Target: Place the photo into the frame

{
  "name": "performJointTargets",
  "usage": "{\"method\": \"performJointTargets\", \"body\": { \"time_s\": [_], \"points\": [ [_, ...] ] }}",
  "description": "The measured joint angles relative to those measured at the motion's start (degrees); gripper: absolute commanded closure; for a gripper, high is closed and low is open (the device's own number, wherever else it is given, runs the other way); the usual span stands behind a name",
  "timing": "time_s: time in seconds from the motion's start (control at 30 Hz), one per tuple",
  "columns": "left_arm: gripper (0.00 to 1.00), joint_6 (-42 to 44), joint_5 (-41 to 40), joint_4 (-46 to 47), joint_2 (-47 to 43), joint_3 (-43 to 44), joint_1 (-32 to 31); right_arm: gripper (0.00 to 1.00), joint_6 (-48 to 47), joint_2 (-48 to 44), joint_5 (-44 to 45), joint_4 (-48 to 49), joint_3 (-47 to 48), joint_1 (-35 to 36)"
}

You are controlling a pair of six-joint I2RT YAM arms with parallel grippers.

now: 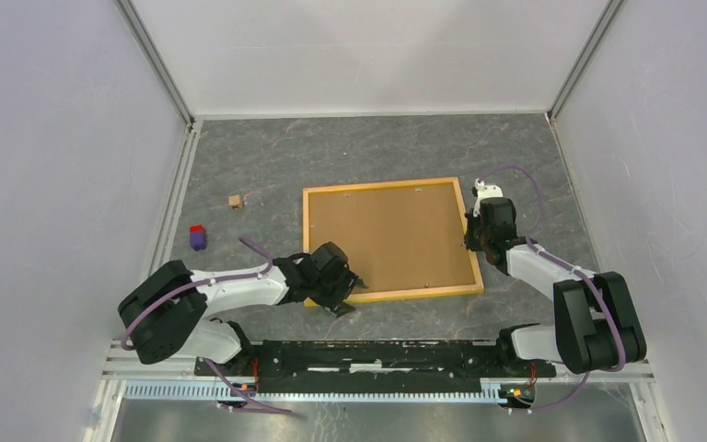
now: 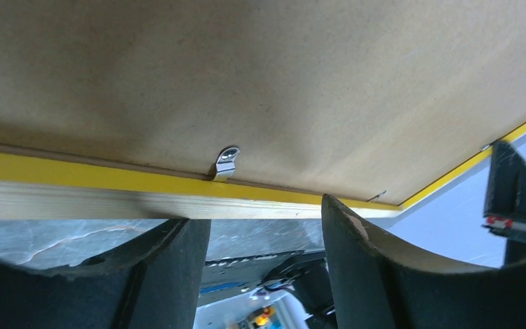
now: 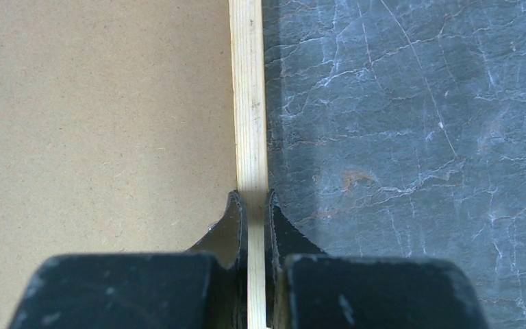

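**A:** Count?

**B:** One frame (image 1: 377, 187), flat on the table (image 1: 331, 147) with its back up. One brown backing board (image 1: 391, 235) sits inside it. Two small blocks, one tan (image 1: 235, 201) and one red-and-purple (image 1: 198, 238). The photo isn't exposed in any view, so I can't tell where it is.

**A:** Edges, room?

**B:** Bare table lies outboard of the right fingers, all along the side rail. On their inboard side it's board right up to the rail. The left gripper (image 1: 342, 293) is at the near-left corner. Both blocks are well apart from it, off to its outer side. The enclosure walls stand well clear of both arms.

**A:** Right fingers?

**B:** The right gripper (image 3: 252, 205) is closed on the frame's side rail (image 3: 250, 103). One finger is on the board side (image 3: 96, 123), the other on the table side (image 3: 418, 137), and both are touching wood.

**A:** Left?

**B:** The left gripper's jaws (image 2: 267, 233) are partly apart with nothing between them. The near rail (image 2: 75, 199) runs across just ahead of the fingertips (image 2: 335, 212). One tip reaches the rail's edge, but I can't tell if it touches. One metal clip (image 2: 226, 163) sits just beyond the rail on the board (image 2: 246, 68), ahead of the gap.
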Motion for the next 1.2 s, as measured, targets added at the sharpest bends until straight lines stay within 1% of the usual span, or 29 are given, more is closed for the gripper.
{"method": "performJointTargets", "body": {
  "time_s": [0.07,0.1,0.13,0.23,0.33,0.43,0.57,0.67,0.73,0.77,0.83,0.9,0.97,1.03,1.13,1.2],
  "points": [
    [0.43,-0.61,0.42,-0.15,1.38,0.87,1.16,1.0,-0.09,0.13,-0.63,0.35,0.0,-0.09],
    [0.5,-0.63,0.52,-0.33,1.88,1.18,1.9,1.0,-0.09,0.22,-0.87,0.59,0.0,-0.22],
    [0.53,-0.63,0.48,-0.46,2.21,1.38,2.71,1.0,-0.07,0.31,-1.05,0.74,0.0,-0.33],
    [0.57,-0.39,-1.01,-1.92,2.47,1.86,5.44,1.0,0.46,0.52,-2.4,1.25,0.0,-0.55],
    [0.58,2.08,-3.08,-4.85,2.91,3.52,8.59,1.0,1.88,0.96,-5.01,2.12,-0.02,-0.55],
    [0.57,8.0,-4.98,-8.0,4.57,6.38,13.4,1.0,4.02,1.03,-7.8,5.46,-1.66,-0.2],
    [0.52,18.95,-5.55,-11.28,8.31,11.34,18.62,1.0,7.32,-1.09,-10.08,13.79,-7.56,1.01],
    [0.47,26.08,-6.67,-12.5,10.14,14.01,20.02,1.0,9.42,-4.94,-11.96,18.64,-12.9,2.36],
    [0.42,29.31,-7.19,-11.98,10.08,14.05,20.24,0.77,9.77,-8.48,-13.2,19.02,-15.34,3.43],
    [0.38,30.6,-7.13,-11.39,9.84,13.88,20.24,0.64,9.62,-10.82,-14.51,17.77,-16.02,3.74],
    [0.34,33.55,-6.67,-8.81,8.74,12.7,20.2,0.49,8.59,-15.08,-16.44,13.38,-17.05,5.11],
    [0.32,35.63,-6.08,-6.19,7.39,11.1,20.2,0.38,7.52,-18.43,-17.03,7.52,-16.83,5.9],
    [0.32,36.92,-5.55,-3.89,5.49,8.94,20.02,0.33,6.12,-20.22,-16.46,1.22,-15.1,6.27],
    [0.35,36.92,-5.49,-3.21,3.72,7.21,19.71,0.31,4.87,-20.44,-14.99,-3.61,-11.89,6.27],
    [0.38,35.04,-5.38,-3.5,1.88,5.44,18.84,0.31,3.58,-18.23,-12.26,-7.26,-4.92,6.27],
    [0.4,32.74,-5.07,-3.67,2.05,5.4,18.4,0.31,3.17,-15.41,-11.45,-7.74,-0.5,6.27]
  ]
}}
